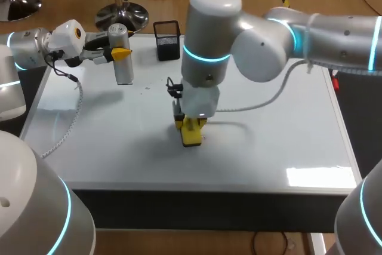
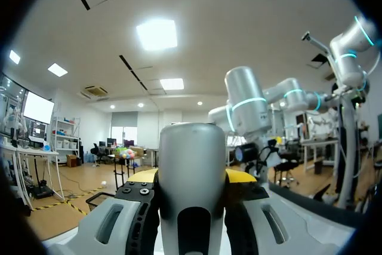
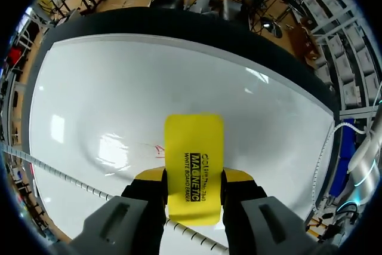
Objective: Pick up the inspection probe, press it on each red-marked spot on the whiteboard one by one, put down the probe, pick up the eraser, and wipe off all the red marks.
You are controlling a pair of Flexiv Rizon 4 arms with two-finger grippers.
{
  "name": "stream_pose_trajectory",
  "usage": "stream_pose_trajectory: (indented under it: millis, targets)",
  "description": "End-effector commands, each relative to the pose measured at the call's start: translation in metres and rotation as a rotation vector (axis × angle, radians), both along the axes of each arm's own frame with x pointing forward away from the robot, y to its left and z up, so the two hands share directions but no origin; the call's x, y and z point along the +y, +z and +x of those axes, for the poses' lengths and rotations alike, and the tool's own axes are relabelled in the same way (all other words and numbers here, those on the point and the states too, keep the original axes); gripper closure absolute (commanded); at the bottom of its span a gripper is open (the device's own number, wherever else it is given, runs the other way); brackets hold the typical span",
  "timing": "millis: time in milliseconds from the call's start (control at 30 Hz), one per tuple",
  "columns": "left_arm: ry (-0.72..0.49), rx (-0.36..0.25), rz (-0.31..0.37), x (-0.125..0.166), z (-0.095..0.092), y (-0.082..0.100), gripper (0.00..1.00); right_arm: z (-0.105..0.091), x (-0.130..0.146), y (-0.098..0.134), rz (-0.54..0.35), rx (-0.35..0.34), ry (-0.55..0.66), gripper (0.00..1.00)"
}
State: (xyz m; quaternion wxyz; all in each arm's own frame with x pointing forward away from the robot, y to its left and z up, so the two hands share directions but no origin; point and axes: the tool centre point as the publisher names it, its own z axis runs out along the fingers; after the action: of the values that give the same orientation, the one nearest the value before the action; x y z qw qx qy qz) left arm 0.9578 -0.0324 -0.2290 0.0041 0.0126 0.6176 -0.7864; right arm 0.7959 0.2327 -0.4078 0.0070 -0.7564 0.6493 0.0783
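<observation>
Right gripper (image 3: 193,178): both fingers clamped on the eraser (image 3: 194,168), a yellow block lying flat between the yellow tips. From the head view I have it pointing straight down at the middle of the whiteboard (image 1: 268,147). The eraser is a little above the surface. A faint red mark (image 3: 159,147) sits on the board just beside the eraser.

Left gripper (image 1: 121,54): closed on the probe (image 1: 123,58), gripping the grey cylinder from both sides around its middle. The probe hangs upright at the far left part of the board; I can't tell whether its foot touches. A black cup (image 1: 167,40) stands near it at the far edge.
</observation>
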Motion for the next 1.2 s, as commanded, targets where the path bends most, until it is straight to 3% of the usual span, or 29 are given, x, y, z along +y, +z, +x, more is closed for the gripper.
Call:
stream_pose_trajectory:
  millis: [33,633,1000,1200]
  targets:
    - [0.002,-0.002,0.001,0.000,-0.001,0.001,1.00,0.004,0.011,-0.013,-0.023,0.020,0.003,1.00]
    - [0.002,-0.002,0.001,0.000,-0.001,0.001,1.00,0.001,-0.034,-0.046,-0.061,0.068,-0.078,1.00]
    - [0.002,-0.002,0.001,0.000,-0.001,0.001,1.00,-0.009,-0.081,-0.065,-0.097,0.121,-0.145,1.00]
    - [0.002,-0.002,0.001,0.000,-0.001,0.001,1.00,-0.013,-0.104,-0.065,-0.115,0.130,-0.178,1.00]
